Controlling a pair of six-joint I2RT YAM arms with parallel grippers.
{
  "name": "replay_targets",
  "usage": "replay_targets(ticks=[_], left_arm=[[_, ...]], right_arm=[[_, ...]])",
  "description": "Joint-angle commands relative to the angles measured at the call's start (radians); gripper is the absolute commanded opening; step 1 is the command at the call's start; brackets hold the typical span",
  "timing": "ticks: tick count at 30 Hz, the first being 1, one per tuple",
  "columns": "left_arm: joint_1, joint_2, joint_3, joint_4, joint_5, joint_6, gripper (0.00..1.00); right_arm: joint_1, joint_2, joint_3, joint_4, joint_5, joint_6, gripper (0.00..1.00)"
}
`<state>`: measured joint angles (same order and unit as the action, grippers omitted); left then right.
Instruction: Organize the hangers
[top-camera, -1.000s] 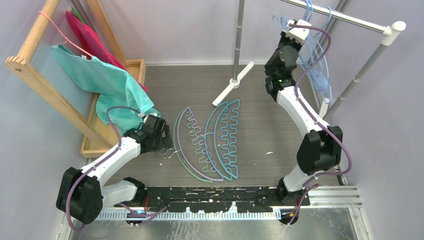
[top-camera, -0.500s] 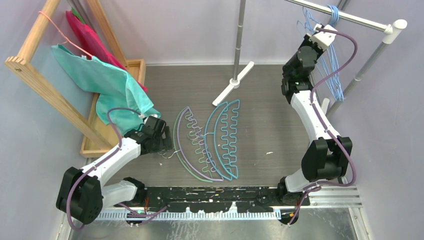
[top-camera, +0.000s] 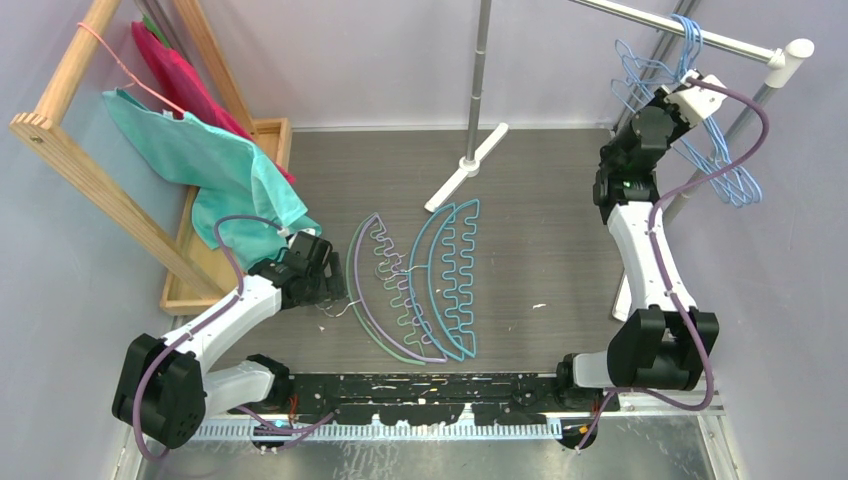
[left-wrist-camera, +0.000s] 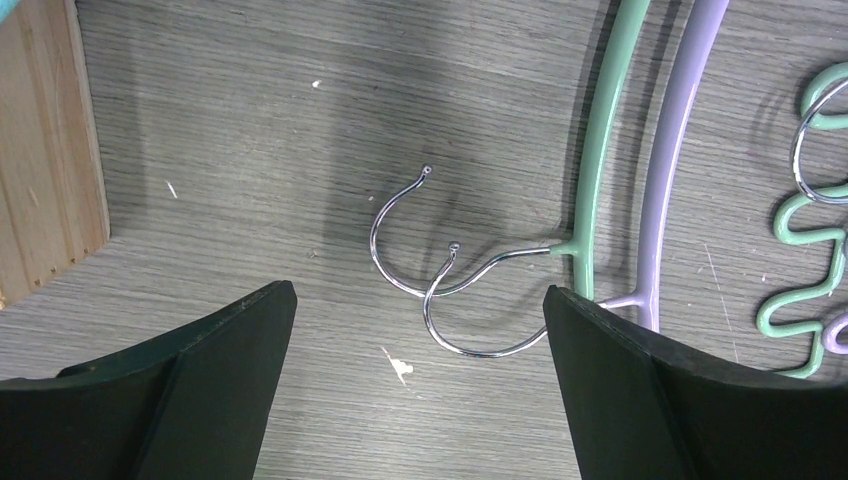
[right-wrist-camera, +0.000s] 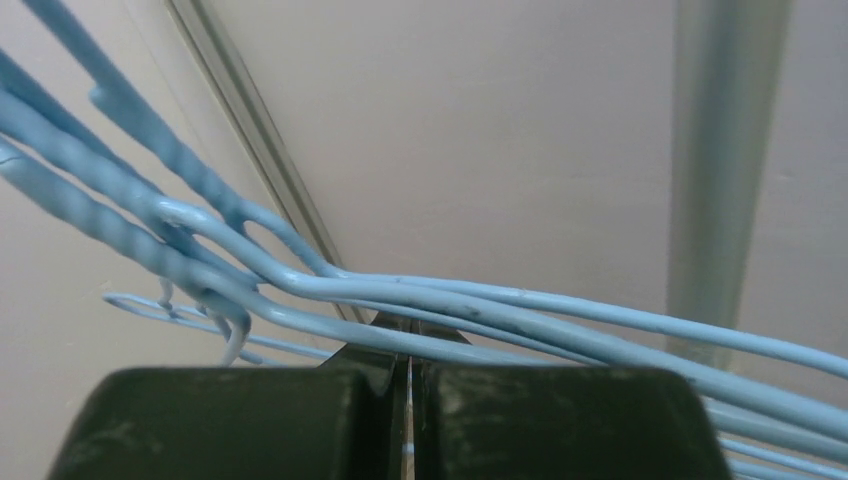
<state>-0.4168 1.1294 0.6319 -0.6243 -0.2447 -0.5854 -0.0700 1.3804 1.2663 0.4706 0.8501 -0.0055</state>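
Teal (top-camera: 437, 230), lilac (top-camera: 352, 262) and green (top-camera: 400, 352) arched hangers with zigzag bars lie together on the grey floor. My left gripper (top-camera: 325, 290) is open just left of them. In the left wrist view its jaws (left-wrist-camera: 420, 380) straddle the two metal hooks (left-wrist-camera: 400, 270), with the green arch (left-wrist-camera: 598, 150) and the lilac arch (left-wrist-camera: 680, 150) to the right. My right gripper (top-camera: 700, 95) is raised by the silver rail and shut, pressing against a bunch of light-blue wire hangers (top-camera: 720, 160) hooked over the rail. In the right wrist view the blue wires (right-wrist-camera: 480, 300) cross above the closed fingers (right-wrist-camera: 408, 400).
A silver rail (top-camera: 720, 40) with a white joint (top-camera: 795, 55) runs across the top right. Its centre pole stands on a white foot (top-camera: 465, 165). A wooden rack (top-camera: 90, 170) at left holds a teal cloth (top-camera: 200, 160), a red cloth (top-camera: 175, 70) and a pink wire hanger (top-camera: 110, 55).
My right arm swung right along the rail, pushing the light-blue hangers toward the white joint. My left arm and the floor hangers have not moved.
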Motion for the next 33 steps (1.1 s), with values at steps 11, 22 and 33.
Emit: replay_targets(ticks=[11,22,33], left_arm=[[0.005,-0.022,-0.005,0.033,0.015,0.005,0.98],[0.006,-0.025,-0.006,0.036,0.016,0.006,0.98],[0.006,-0.026,-0.005,0.033,0.021,0.009,0.98]], right_arm=[[-0.055,-0.148,-0.064,-0.077,-0.012,0.088,0.01],[-0.056,-0.225,-0.067,-0.215,-0.214,0.135,0.01],[-0.056,-0.26,-0.055,-0.384,-0.582,0.216,0.05]])
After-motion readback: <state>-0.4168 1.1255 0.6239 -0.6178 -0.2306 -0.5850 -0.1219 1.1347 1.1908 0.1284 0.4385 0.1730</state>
